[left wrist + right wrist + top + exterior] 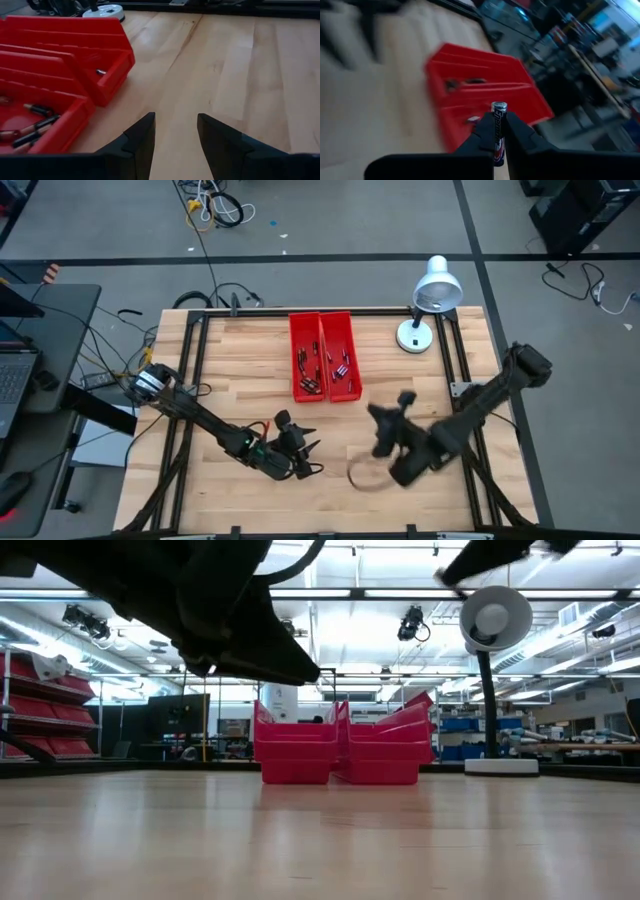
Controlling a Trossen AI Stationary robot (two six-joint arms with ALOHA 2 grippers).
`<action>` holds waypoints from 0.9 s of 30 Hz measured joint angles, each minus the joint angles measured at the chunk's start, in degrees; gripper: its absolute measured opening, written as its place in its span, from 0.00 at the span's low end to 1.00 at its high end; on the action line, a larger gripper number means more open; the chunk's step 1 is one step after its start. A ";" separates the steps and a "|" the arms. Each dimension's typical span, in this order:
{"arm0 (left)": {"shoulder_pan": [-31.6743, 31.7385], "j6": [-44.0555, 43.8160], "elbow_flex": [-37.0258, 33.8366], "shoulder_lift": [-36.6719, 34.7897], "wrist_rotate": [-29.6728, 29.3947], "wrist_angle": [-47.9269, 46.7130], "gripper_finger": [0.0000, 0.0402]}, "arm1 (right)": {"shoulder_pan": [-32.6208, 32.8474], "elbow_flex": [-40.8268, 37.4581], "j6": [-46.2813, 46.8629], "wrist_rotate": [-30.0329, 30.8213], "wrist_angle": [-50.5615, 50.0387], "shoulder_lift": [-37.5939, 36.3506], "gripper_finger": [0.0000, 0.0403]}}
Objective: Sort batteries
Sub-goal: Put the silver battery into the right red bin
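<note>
Silver-capped battery (497,131) lettered "Energizer", clamped upright in right tool (496,134), left tool (175,131) apart.

So my spot is pretty clearly a robotics lab slash workshop, not anybody's home. I'm parked at a butcher-block worktop (250,370) with a black metal frame (195,370) bolted round its edges, sitting on a bare grey concrete floor (350,220) marked with dark lines. Loose cables (210,205) snake over the floor past the far edge, and a laptop (15,375) sits on a side desk off the left edge. Looking level across the worktop I get long strip lights (330,592) on an open ceiling, racks of red storage bins (40,715) along the wall and more benches further back. A white desk lamp (425,300) stands at the far right corner.
</note>
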 joint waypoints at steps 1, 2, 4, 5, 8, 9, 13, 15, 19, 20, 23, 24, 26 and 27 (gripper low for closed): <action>0.00 -0.05 0.00 -0.46 -0.18 -1.09 0.41 | -2.19 -0.74 -1.76 -0.72 1.01 -0.94 0.03; 0.00 -0.05 0.00 -0.90 -0.53 -2.05 0.41 | -4.38 -1.74 -3.82 -1.77 2.93 -2.01 0.03; 0.00 -0.05 0.00 -1.96 -1.48 -4.06 0.41 | -8.83 -4.30 -9.31 -5.02 9.16 -4.33 0.03; 0.00 -0.07 0.00 -2.56 -2.23 -5.06 0.41 | -11.08 -5.82 -12.80 -7.37 13.52 -5.55 0.03; 0.09 -0.06 0.00 -4.51 -4.10 -8.93 0.41 | -17.76 -11.42 -25.25 -18.15 31.38 -8.88 0.03; 0.11 -0.05 0.00 -5.07 -4.74 -10.31 0.41 | -19.92 -13.41 -29.00 -22.68 37.63 -9.65 0.03; 0.18 -0.48 0.00 -7.09 -6.17 -15.32 0.41 | -28.01 -18.84 -36.06 -32.78 52.18 -11.27 0.03; 0.17 -1.52 0.00 -7.75 -6.40 -17.92 0.41 | -31.76 -20.57 -36.56 -34.32 53.73 -11.16 0.03; 0.53 -3.22 0.00 -8.62 -6.69 -23.89 0.41 | -38.39 -22.87 -36.36 -41.23 55.74 -9.79 0.03; 0.77 -3.48 0.00 -8.99 -6.89 -25.47 0.41 | -39.68 -23.51 -36.30 -43.23 56.92 -9.55 0.03; 2.01 -3.80 0.05 -9.26 -8.00 -28.02 0.41 | -42.76 -24.96 -36.81 -47.76 60.50 -8.53 0.04; 2.48 -3.72 0.00 -9.52 -7.95 -29.00 0.41 | -43.60 -25.11 -37.01 -48.77 60.87 -8.19 0.05; 3.79 -4.02 0.02 -9.70 -7.83 -29.22 0.41 | -45.21 -25.10 -37.14 -50.31 61.69 -7.75 0.05; 4.53 -4.64 0.02 -9.72 -7.50 -29.21 0.41 | -45.89 -25.10 -37.17 -50.69 61.76 -7.28 0.06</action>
